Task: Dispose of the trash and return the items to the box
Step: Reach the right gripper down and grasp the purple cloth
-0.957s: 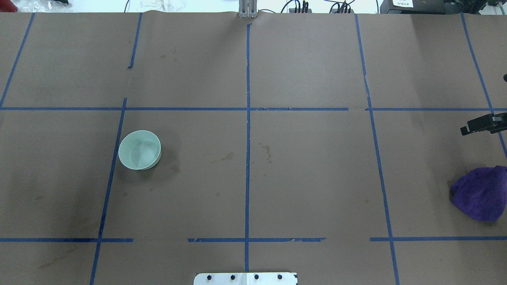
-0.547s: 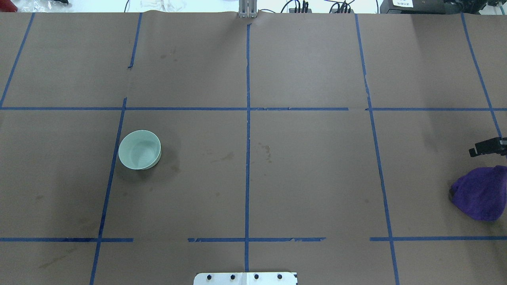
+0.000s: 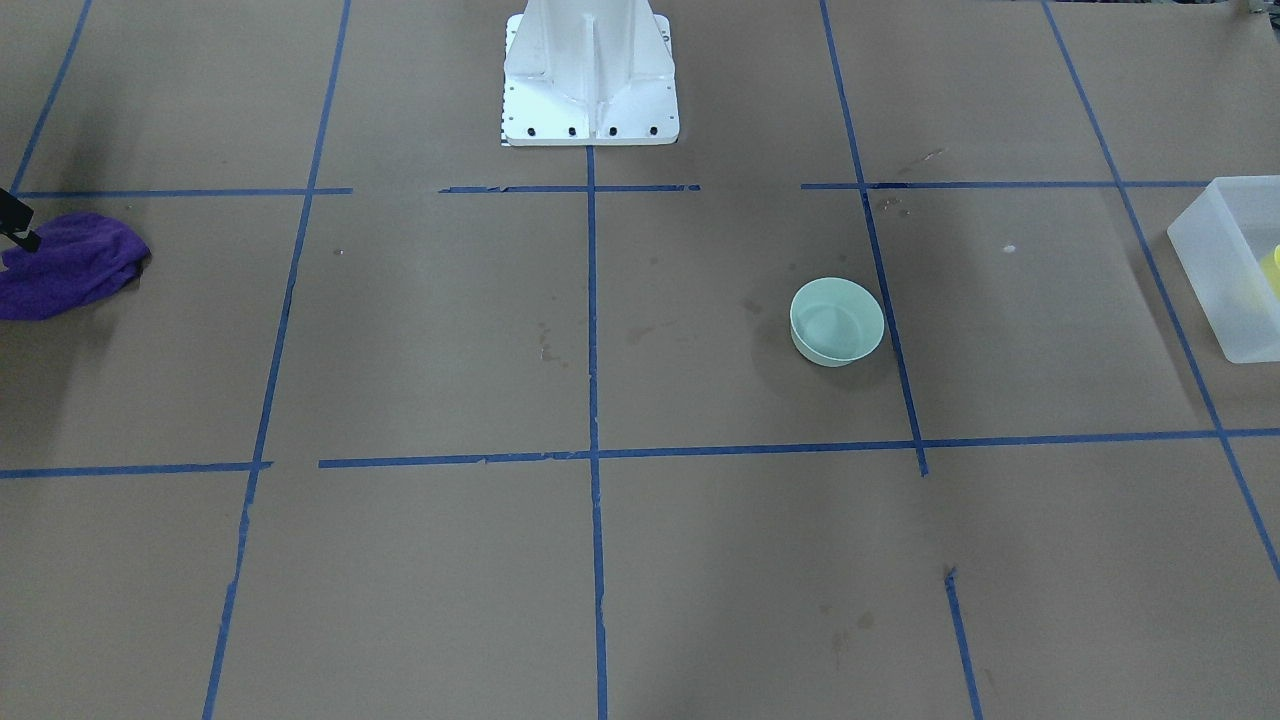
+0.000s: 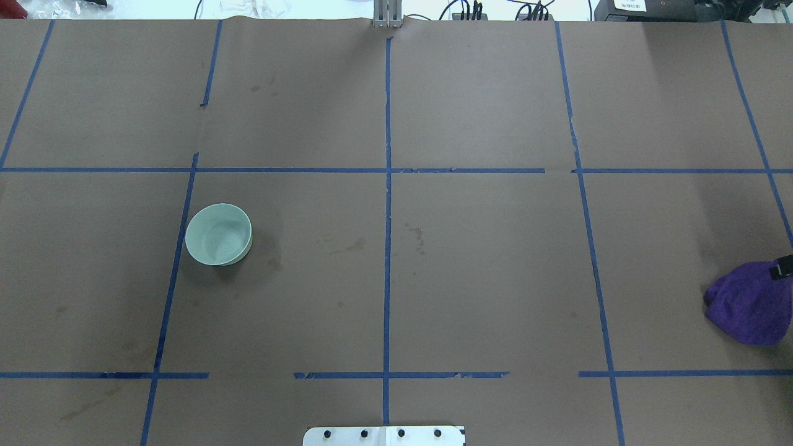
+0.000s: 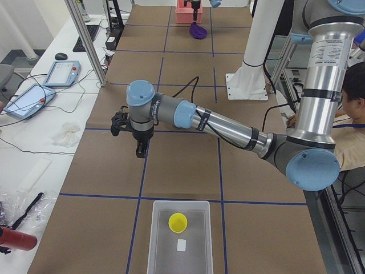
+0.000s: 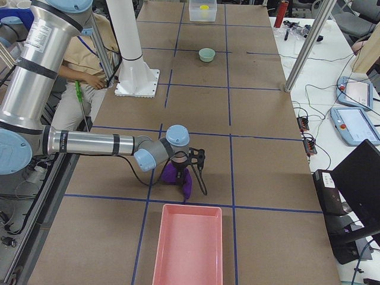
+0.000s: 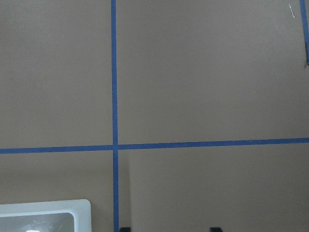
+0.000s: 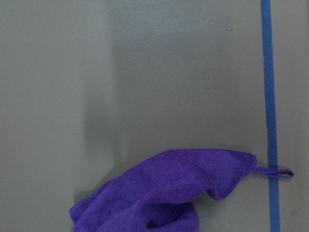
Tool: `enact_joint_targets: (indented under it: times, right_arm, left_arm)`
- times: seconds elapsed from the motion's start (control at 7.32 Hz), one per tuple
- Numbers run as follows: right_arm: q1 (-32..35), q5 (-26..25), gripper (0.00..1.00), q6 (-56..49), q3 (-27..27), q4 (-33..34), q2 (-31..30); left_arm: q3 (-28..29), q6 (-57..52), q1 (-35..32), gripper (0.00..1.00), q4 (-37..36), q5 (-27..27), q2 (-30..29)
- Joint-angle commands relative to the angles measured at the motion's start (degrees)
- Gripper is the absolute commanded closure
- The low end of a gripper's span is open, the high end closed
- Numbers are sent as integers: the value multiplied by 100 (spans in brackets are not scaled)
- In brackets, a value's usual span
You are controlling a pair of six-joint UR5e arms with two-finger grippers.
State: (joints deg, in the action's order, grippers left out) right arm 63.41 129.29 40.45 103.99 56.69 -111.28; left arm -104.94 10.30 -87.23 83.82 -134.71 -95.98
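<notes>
The mint-green bowl (image 4: 219,234) stands upright and empty on the brown paper, also in the front view (image 3: 837,322). The yellow cup (image 5: 178,222) sits inside the translucent box (image 5: 155,240) at the table's left end; the box also shows in the front view (image 3: 1225,270). My left gripper (image 5: 141,151) hovers over bare paper between box and bowl. Its fingertips stand apart at the bottom of the left wrist view (image 7: 170,228), open and empty. My right gripper (image 6: 193,160) is just above a purple cloth (image 4: 746,306). I cannot tell whether it is open or shut.
A pink tray (image 6: 187,246) lies past the cloth at the table's right end. The white robot pedestal (image 3: 590,80) stands at the middle of the robot's side. Blue tape lines mark a grid on the paper. An operator sits behind the robot.
My right gripper has moved toward the robot's side and out to the right edge of the overhead view, ending over the purple cloth. The bowl has not moved.
</notes>
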Motion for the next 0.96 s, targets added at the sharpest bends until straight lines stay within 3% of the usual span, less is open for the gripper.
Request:
enact_joint_targets:
  times: [0.0,0.14,0.27,0.41,0.55,0.82]
  right_arm:
    - [-48,0,0,392,-98,17,272]
    - [-100,9,0,384,-281,0,291]
    - [-118,26,13,376,-283,-18,283]
    - [-119,52,67,367,-283,-35,230]
    - [-127,70,100,358,-292,-27,221]
    - [-119,88,100,349,-275,-36,221]
  left_arm:
    - [-52,34,13,37,2,6,1]
    - [-52,34,13,36,11,6,-8]
    - [-52,42,39,36,3,-20,-8]
    - [-44,182,91,36,11,-38,-69]
    - [-52,383,205,36,11,-47,-157]
    - [-183,1065,764,34,29,-38,-323]
